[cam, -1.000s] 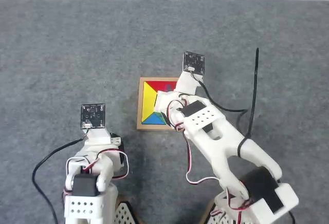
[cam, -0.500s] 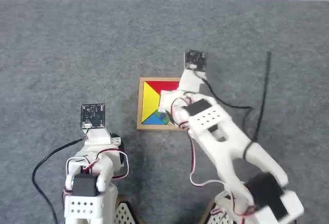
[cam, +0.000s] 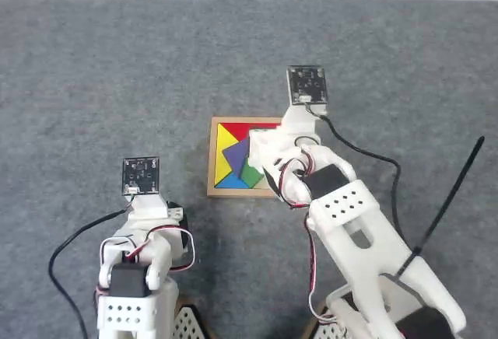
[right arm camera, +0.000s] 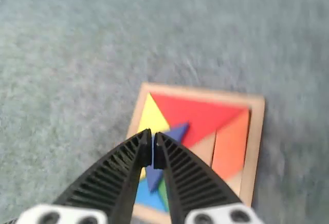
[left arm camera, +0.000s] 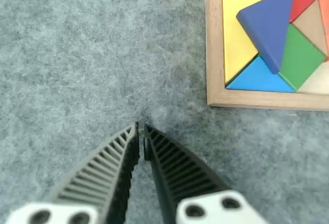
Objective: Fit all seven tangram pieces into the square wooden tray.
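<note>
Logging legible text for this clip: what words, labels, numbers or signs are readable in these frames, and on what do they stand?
No text can be read.
Wooden tray and tangram pieces: plain colours, no print.
Circuit board on the left arm's wrist and circuit board on the right arm's wrist: any markings are too small to read.
Grey mat: no marks.

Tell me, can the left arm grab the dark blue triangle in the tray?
Probably yes: bare carpet lies between the left gripper and the tray, though the right gripper hangs over the dark blue triangle.
</note>
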### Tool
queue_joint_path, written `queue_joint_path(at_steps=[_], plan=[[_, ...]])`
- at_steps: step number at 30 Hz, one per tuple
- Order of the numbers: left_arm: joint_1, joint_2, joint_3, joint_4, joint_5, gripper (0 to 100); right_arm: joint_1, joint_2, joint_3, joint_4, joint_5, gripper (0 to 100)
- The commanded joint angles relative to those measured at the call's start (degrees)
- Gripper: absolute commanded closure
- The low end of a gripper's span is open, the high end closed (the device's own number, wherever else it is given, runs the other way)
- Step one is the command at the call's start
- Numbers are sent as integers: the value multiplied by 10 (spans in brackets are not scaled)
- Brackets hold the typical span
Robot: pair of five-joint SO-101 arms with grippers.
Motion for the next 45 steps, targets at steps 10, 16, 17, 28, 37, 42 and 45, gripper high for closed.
queue_joint_path(at_steps=[10, 16, 17, 28, 37, 42, 45], plan=[[-4, -11, -7, 1, -6, 986, -80, 281, -158, -56, 86, 992], [-4, -11, -7, 1, -6, 986, -119, 291, -153, 3, 86, 992], [-4, -11, -7, 1, -6, 986, -119, 294, -153, 3, 86, 992], [-4, -11, -7, 1, -6, 986, -65, 340, -141, 34, 129, 992], [-4, -11, -7, 1, -6, 986, 5, 270, -138, 111, 146, 992], [-4, -11, -7, 1, -6, 986, 54, 254, -140, 83, 147, 992], [-4, -11, -7, 1, -6, 986, 43, 249, -142, 56, 147, 992]])
